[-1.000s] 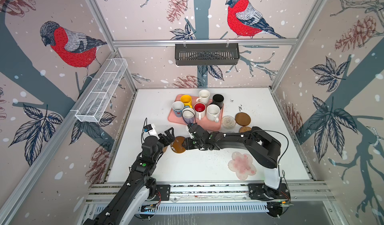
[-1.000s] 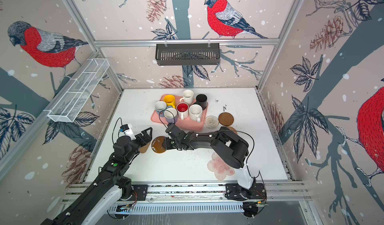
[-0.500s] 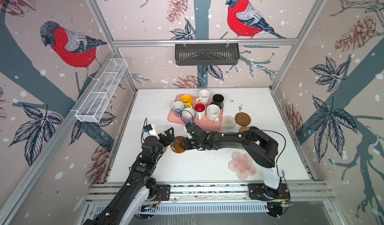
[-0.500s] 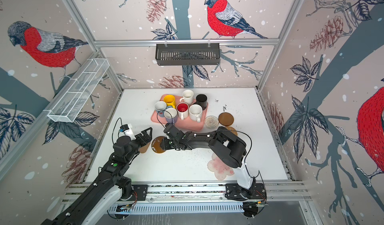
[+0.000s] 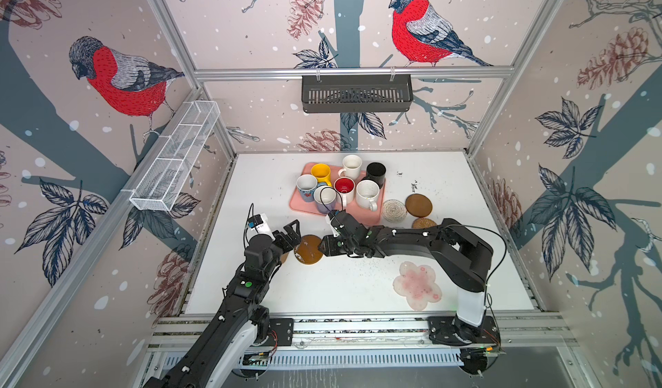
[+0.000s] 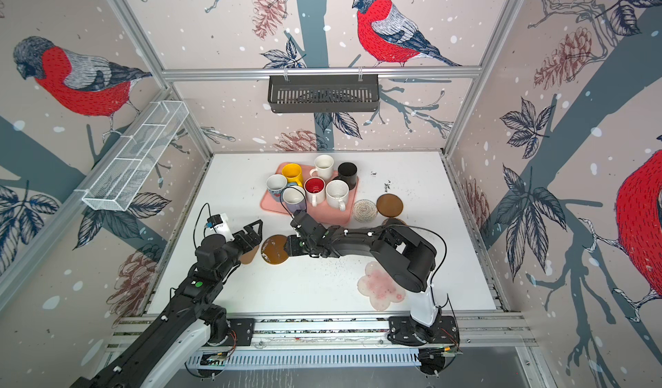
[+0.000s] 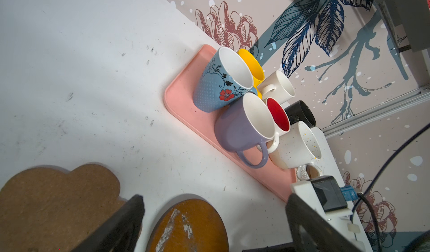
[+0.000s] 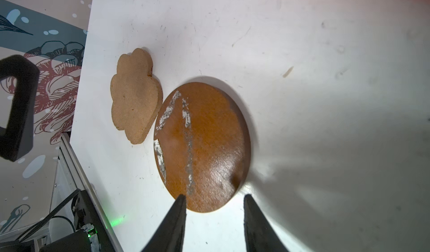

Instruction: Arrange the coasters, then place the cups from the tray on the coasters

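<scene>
**Left gripper** (image 5: 290, 235): jaws spread wide, nothing held. It hangs well above the white table (image 5: 340, 293).

**Right gripper** (image 8: 215, 196): jaws part-way apart, clamped on nothing. Its arm reaches across the middle, so its tips face the left gripper.

**Glossy brown disc** (image 8: 202, 146): flat on the table between the two grippers. Its near edge shows in the gap between the right gripper's fingertips (image 8: 180, 204). Whether they touch it cannot be told. White scuffs streak its surface.

**Tan lobed coaster** (image 8: 135, 97): flat, just past the disc from the right gripper and edge to edge with it. In both top views it lies partly under the left gripper.

**Tray** (image 5: 299, 205): salmon-pink, beyond both grippers and closer to the right one.

**Cups**: seven, upright and crowded together on the tray.
- yellow cup (image 5: 320, 173)
- plain white cup (image 5: 351, 164)
- black cup (image 5: 375, 173)
- red-lined cup (image 5: 344, 185)
- speckled cup (image 5: 367, 192)
- lavender cup (image 7: 239, 127)
- blue floral cup (image 7: 218, 85)

**Other coasters**:
- The cream rope coaster (image 5: 393, 210), second brown disc (image 5: 418, 205) and rattan coaster (image 5: 424, 222) lie on the far side of the right forearm.
- The pink-white flower coaster (image 5: 417, 284) lies on the forearm's near side, by the elbow.
</scene>
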Motion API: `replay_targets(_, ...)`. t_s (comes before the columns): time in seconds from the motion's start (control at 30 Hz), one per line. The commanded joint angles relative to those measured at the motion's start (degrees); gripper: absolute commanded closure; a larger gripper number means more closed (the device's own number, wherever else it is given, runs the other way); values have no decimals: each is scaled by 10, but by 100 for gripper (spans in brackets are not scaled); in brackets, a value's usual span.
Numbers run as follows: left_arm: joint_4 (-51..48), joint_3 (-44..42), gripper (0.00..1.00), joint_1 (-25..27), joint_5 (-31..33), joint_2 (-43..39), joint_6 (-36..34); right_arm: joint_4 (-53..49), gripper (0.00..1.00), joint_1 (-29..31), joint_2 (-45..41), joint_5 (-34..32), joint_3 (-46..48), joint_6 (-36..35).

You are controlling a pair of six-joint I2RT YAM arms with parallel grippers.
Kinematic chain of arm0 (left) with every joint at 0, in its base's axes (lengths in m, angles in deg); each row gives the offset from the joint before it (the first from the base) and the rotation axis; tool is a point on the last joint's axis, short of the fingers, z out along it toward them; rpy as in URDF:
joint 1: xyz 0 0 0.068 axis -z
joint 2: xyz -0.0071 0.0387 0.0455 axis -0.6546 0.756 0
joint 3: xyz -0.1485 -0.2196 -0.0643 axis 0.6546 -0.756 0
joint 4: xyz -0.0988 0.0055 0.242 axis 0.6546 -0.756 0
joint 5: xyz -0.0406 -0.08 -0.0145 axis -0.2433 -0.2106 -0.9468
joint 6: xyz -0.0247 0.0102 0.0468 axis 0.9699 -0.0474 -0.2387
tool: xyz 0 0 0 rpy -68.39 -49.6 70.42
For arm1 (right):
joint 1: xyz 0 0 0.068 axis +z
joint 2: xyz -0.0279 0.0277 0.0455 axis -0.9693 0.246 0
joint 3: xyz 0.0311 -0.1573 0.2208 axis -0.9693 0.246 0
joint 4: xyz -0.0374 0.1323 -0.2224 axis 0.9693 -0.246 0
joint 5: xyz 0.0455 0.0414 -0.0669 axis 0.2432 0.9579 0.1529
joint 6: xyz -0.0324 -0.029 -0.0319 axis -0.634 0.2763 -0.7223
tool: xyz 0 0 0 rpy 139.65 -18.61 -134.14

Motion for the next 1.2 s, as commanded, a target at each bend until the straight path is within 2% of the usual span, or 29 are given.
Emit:
replay_targets(0.0, 14, -1, 5, 0, 5, 3, -9, 12, 57, 1, 2, 3, 3, 5)
replay_targets(0.9, 7, -2, 5, -1, 8, -11, -9, 10, 62, 16, 69, 25, -69, 6)
replay_targets(1.17, 14, 1, 4, 1, -3, -7, -20, 8, 46, 16, 44, 12, -58, 1)
